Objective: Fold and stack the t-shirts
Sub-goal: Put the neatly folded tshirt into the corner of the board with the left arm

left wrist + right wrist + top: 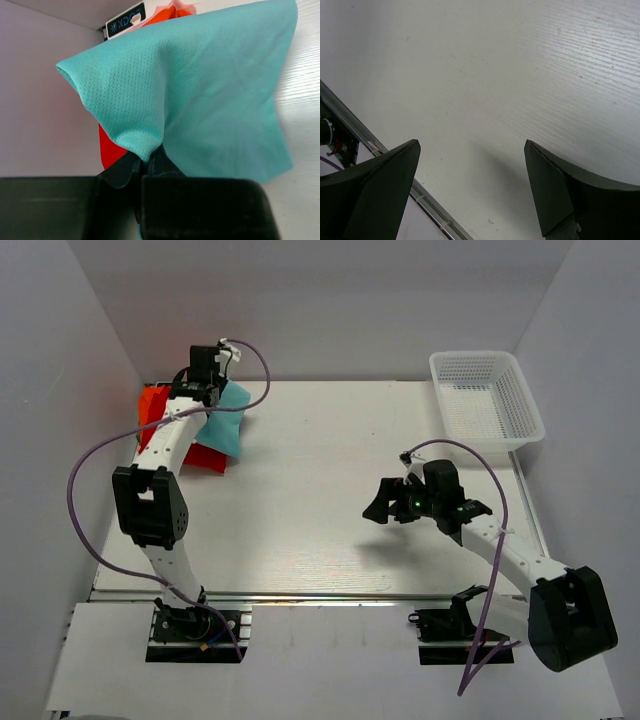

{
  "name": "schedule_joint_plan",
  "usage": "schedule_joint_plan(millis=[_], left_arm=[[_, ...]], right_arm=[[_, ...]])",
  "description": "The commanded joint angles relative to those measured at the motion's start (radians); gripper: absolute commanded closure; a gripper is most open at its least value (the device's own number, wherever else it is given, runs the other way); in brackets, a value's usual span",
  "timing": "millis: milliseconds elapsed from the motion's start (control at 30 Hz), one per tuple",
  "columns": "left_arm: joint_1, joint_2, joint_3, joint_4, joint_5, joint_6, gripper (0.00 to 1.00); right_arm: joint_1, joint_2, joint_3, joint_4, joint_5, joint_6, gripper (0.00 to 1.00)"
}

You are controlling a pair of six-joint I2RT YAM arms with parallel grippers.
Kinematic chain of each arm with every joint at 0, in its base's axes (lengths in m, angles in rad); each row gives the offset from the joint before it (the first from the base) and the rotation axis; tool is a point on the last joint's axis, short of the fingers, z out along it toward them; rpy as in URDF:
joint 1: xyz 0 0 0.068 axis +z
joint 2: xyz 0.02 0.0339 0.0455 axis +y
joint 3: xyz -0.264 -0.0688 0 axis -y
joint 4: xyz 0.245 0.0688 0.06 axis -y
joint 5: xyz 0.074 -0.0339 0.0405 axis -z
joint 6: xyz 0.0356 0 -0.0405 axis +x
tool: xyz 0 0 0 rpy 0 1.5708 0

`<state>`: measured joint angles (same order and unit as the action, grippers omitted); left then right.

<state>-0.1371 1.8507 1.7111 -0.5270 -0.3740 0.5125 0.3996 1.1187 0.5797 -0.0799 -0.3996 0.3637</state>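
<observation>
The teal t-shirt (228, 423) hangs folded at the far left of the table, over the bright red t-shirt (203, 461), with an orange edge (152, 400) showing behind. My left gripper (207, 392) is shut on a pinched fold of the teal t-shirt (200, 95) and holds it lifted; red cloth (110, 150) shows under it in the left wrist view. My right gripper (381, 508) is open and empty above the bare table (485, 75) at the middle right, far from the shirts.
A white plastic mesh basket (487, 400) stands at the far right corner. The white walls close in at the left and back. A metal rail (427, 200) runs along the table's near edge.
</observation>
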Motion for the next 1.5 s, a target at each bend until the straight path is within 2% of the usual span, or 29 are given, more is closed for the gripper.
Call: schedule_joint_plan(millis=[0,167,400,567,600,633,700,733,800,967,1133,1167,1233,1467], left_arm=[[0.048,0.030,0.097,-0.079,0.041,0.008,1.00],[0.128,0.119,0.206,-0.148,0.073,-0.002,1.00],[0.198,0.131,0.216,-0.148,0.096,-0.002,1.00],[0.234,0.217,0.284,-0.163,0.084,-0.022,1.00],[0.243,0.231,0.312,-0.163,0.084,-0.037,0.94],[0.243,0.242,0.321,-0.163,0.061,-0.037,0.67],[0.254,0.251,0.321,-0.163,0.050,-0.060,0.26],[0.254,0.251,0.332,-0.154,0.038,-0.075,0.00],[0.275,0.251,0.343,-0.154,0.029,-0.107,0.00],[0.326,0.220,0.345,-0.177,0.142,-0.129,0.00],[0.410,0.200,0.312,-0.197,0.416,-0.094,0.00],[0.419,0.200,0.303,-0.212,0.511,-0.083,0.00],[0.435,0.209,0.291,-0.223,0.593,-0.056,0.00],[0.499,0.295,0.328,-0.254,0.638,-0.075,0.00]], right_arm=[[-0.004,0.026,0.049,0.034,-0.016,0.007,0.10],[-0.002,0.068,0.078,0.042,-0.027,0.009,0.10],[-0.002,0.113,0.101,0.060,-0.050,0.014,0.10],[-0.002,0.151,0.121,0.068,-0.074,0.017,0.10],[-0.004,0.158,0.129,0.068,-0.080,0.021,0.10],[-0.004,0.164,0.131,0.069,-0.084,0.026,0.10],[-0.002,0.174,0.137,0.069,-0.091,0.023,0.10],[0.001,0.179,0.135,0.069,-0.094,0.032,0.10],[-0.001,0.185,0.137,0.066,-0.097,0.035,0.10],[0.001,0.196,0.132,0.120,-0.116,0.044,0.10],[-0.002,0.211,0.137,0.126,-0.134,0.038,0.10],[0.001,0.213,0.138,0.126,-0.134,0.038,0.10],[-0.001,0.217,0.143,0.123,-0.137,0.032,0.10],[-0.001,0.248,0.158,0.127,-0.146,0.027,0.10]])
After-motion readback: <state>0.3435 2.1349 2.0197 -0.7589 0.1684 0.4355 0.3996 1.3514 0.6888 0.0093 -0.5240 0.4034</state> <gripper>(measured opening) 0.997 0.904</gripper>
